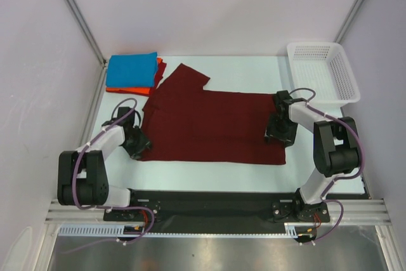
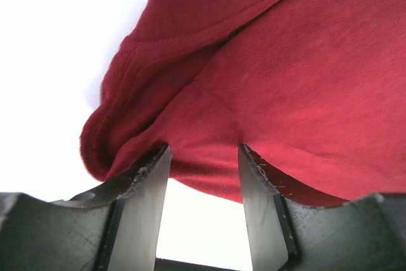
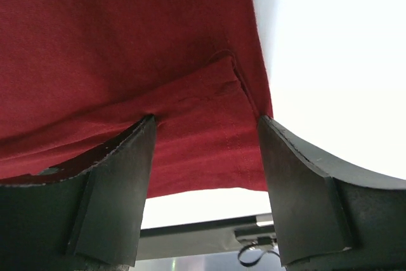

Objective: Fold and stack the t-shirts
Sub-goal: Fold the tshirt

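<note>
Lying flat, soft maroon t-shirt (image 1: 209, 125), bunched corner

The top camera looks down from behind on the whole surface (image 1: 254, 74); each wrist camera peers past its jaws, close on the shared maroon t-shirt (image 1: 216, 128).

The dark red t-shirt (image 1: 209, 125) lies spread flat across the middle of the bench (image 1: 241, 71) in front of me. One sleeve pokes out toward the far left, and its near left corner is bunched up. In the far left corner, the blue t-shirt (image 1: 132, 69) sits folded on top of the folded orange-red t-shirt (image 1: 127, 89).
</note>
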Controlling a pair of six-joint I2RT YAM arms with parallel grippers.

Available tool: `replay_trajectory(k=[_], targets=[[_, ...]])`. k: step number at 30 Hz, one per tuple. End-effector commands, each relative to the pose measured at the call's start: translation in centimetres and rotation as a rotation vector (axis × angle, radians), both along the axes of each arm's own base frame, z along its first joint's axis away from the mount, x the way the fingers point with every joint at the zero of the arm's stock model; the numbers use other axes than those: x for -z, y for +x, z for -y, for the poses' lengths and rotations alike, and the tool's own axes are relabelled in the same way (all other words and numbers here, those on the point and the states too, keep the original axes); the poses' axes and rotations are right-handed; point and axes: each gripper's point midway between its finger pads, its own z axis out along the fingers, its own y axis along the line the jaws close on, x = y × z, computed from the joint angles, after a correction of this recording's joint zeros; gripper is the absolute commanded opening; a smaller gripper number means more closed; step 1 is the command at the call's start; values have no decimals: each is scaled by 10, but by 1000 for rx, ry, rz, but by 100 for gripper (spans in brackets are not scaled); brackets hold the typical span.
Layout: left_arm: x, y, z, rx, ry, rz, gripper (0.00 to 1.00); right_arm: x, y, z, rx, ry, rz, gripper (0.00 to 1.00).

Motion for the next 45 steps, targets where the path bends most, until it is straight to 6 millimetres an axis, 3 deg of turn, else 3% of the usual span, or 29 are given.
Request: replay_trajectory(k=[1, 6, 10, 11, 13, 14, 16, 17, 18, 19, 20, 21, 22, 23, 24, 25, 27, 28, 31, 34, 35, 36, 39, 40, 41, 42, 43, 45], targets=[[2, -54, -7, -38, 47, -156, 54, -9, -38, 21, 0, -70, -94, 70], [-5, -66, -4, -48, 30, -176, 55, -16, -41, 25, 7, -62, -85, 70], [-41, -50, -8, 24, 116, -51, 55, -43, -18, 25, -1, -62, -19, 71], [-71, -30, -6, 43, 130, 76, 56, -58, -2, 21, -2, -48, 36, 72], [-104, -4, -3, 84, 141, 230, 62, -73, 17, 14, -12, -22, 96, 73], [-138, 21, -1, 83, 142, 353, 64, -89, 35, 12, -10, -11, 154, 73], [-165, 47, 4, 125, 159, 430, 68, -94, 55, 11, -6, -5, 180, 74], [-190, 75, 14, 153, 128, 525, 70, -111, 75, 9, -2, 10, 240, 74], [-200, 90, 21, 201, 115, 576, 71, -106, 85, 7, 4, 24, 230, 74], [-231, 120, 30, 231, 97, 723, 72, -112, 99, 9, 16, 24, 259, 74], [-241, 132, 43, 290, 50, 772, 72, -115, 110, 9, 16, 22, 281, 73], [-236, 151, 47, 324, 55, 772, 72, -128, 130, 7, 16, 25, 334, 71], [-246, 168, 51, 345, 53, 815, 72, -122, 141, 6, 7, 21, 331, 70], [-271, 187, 57, 372, 47, 871, 72, -120, 149, 7, 9, 16, 328, 69], [-255, 209, 62, 414, 48, 842, 71, -132, 163, 6, 9, 15, 363, 67], [-279, 231, 68, 441, 51, 918, 71, -123, 170, 6, 10, 13, 347, 66], [-284, 260, 74, 492, 77, 958, 68, -124, 184, 6, 12, 17, 377, 63], [-278, 288, 79, 505, 92, 970, 64, -122, 189, 5, 14, 21, 383, 61], [-270, 334, 86, 549, 140, 1050, 63, -121, 202, 0, 19, 37, 423, 58], [-269, 365, 95, 598, 165, 1162, 63, -119, 209, -12, -6, 46, 444, 57], [-251, 384, 98, 609, 162, 1152, 62, -119, 210, -15, -18, 44, 449, 57], [-248, 393, 102, 627, 157, 1160, 62, -118, 210, -19, -45, 33, 450, 57], [-213, 429, 113, 628, 118, 1148, 64, -113, 209, -24, -69, 24, 432, 57], [-225, 439, 117, 620, 121, 1187, 64, -112, 209, -25, -70, 23, 426, 57], [-220, 446, 119, 612, 123, 1189, 64, -113, 208, -25, -72, 25, 426, 57], [-190, 456, 123, 603, 111, 1155, 64, -111, 206, -26, -75, 29, 414, 57], [-204, 463, 127, 596, 118, 1191, 65, -111, 204, -28, -79, 34, 411, 57], [-185, 473, 133, 581, 123, 1180, 64, -109, 198, -30, -91, 42, 395, 57]])
